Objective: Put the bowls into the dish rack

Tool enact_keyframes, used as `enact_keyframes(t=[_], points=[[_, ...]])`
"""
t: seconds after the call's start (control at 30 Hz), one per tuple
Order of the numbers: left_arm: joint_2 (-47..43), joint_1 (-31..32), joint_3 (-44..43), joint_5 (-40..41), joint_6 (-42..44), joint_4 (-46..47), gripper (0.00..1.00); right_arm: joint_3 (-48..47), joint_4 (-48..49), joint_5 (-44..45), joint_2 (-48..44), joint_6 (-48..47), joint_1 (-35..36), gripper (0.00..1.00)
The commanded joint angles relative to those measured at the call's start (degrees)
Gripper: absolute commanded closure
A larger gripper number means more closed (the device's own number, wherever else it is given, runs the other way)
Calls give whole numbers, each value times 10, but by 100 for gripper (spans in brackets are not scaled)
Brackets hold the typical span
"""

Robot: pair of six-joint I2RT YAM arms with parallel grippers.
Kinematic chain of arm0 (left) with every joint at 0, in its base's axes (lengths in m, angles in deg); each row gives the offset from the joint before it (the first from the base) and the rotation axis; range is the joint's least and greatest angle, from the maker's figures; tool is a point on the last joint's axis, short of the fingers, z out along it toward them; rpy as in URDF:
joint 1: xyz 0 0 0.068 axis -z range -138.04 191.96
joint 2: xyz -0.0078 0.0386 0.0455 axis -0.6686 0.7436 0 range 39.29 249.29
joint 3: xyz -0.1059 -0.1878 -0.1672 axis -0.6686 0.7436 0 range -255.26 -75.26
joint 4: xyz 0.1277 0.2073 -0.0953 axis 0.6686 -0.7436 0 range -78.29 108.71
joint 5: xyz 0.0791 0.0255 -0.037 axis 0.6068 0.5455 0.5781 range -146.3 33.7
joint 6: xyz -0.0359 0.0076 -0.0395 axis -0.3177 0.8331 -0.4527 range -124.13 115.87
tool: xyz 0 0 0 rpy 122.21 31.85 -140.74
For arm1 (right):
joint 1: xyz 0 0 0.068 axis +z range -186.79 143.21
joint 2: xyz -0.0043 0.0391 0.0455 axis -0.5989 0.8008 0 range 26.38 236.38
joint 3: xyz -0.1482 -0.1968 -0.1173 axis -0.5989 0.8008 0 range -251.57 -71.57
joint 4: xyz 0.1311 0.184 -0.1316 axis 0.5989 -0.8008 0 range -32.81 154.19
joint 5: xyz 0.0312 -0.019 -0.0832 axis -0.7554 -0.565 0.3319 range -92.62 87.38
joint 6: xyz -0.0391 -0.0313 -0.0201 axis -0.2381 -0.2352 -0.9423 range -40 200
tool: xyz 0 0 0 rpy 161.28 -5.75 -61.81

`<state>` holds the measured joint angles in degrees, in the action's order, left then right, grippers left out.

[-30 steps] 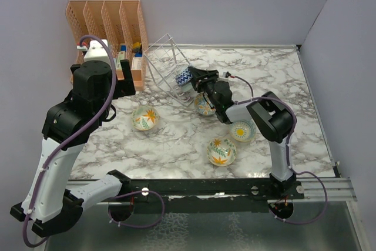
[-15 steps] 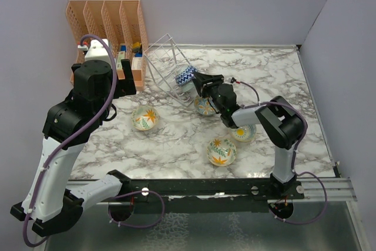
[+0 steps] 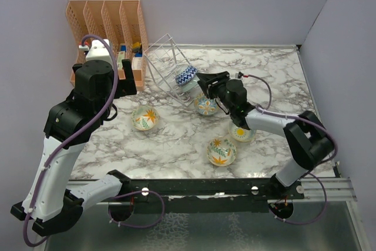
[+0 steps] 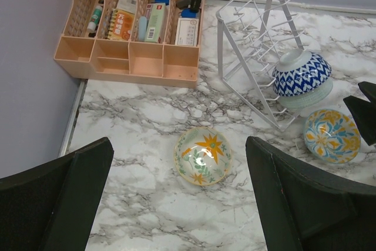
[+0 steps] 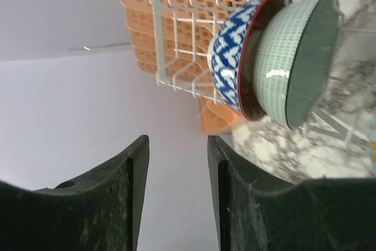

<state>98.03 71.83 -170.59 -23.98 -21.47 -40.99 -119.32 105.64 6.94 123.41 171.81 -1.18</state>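
Observation:
The white wire dish rack (image 3: pixel 166 63) stands at the back left and also shows in the left wrist view (image 4: pixel 258 57). A blue-patterned bowl (image 3: pixel 185 75) and a teal bowl (image 5: pixel 296 57) stand on edge in its slots. My right gripper (image 3: pixel 202 82) is open and empty, just right of them. My left gripper (image 3: pixel 125 77) is open and empty, high above a cream bowl with an orange star (image 4: pixel 202 155). A blue-and-orange bowl (image 3: pixel 205 106), a yellow-sun bowl (image 3: pixel 242 131) and a leaf-print bowl (image 3: pixel 221 151) lie on the table.
An orange plastic organizer (image 3: pixel 108 24) with small items stands at the back left corner, next to the rack. Purple walls close in the marble table (image 3: pixel 276 80) on the left, back and right. A black rail (image 3: pixel 205 187) runs along the near edge.
My right gripper has drawn back to the right, away from the rack, and its arm has stretched out lower. The two bowls stay in the rack. The left arm has not moved.

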Motion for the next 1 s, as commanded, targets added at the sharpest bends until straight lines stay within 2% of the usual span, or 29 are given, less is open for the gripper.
enact_keyframes(t=[0.0,0.07,0.2,0.27,0.37,0.47,0.67,0.83,0.97], points=[[-3,3,-1,6,-3,15,1,-39,-277,-46,-99,-125,-3,54],[-6,4,0,11,-4,18,1,-79,-417,-46,-123,-189,-4,53],[-10,3,8,19,-3,27,1,-200,-684,-11,-124,-314,-5,44],[-12,3,14,19,-2,35,1,-246,-782,12,-115,-369,-6,39],[-13,3,25,16,-3,50,1,-296,-884,31,-93,-448,-6,38],[-13,3,34,14,-4,65,1,-321,-979,53,-61,-471,-6,37],[-5,3,30,12,-2,76,1,-285,-1062,63,-35,-463,-6,37],[-3,3,31,10,-5,74,1,-208,-1008,50,-74,-445,-6,37],[0,4,28,6,-10,75,1,-182,-972,42,-60,-445,-6,38]])
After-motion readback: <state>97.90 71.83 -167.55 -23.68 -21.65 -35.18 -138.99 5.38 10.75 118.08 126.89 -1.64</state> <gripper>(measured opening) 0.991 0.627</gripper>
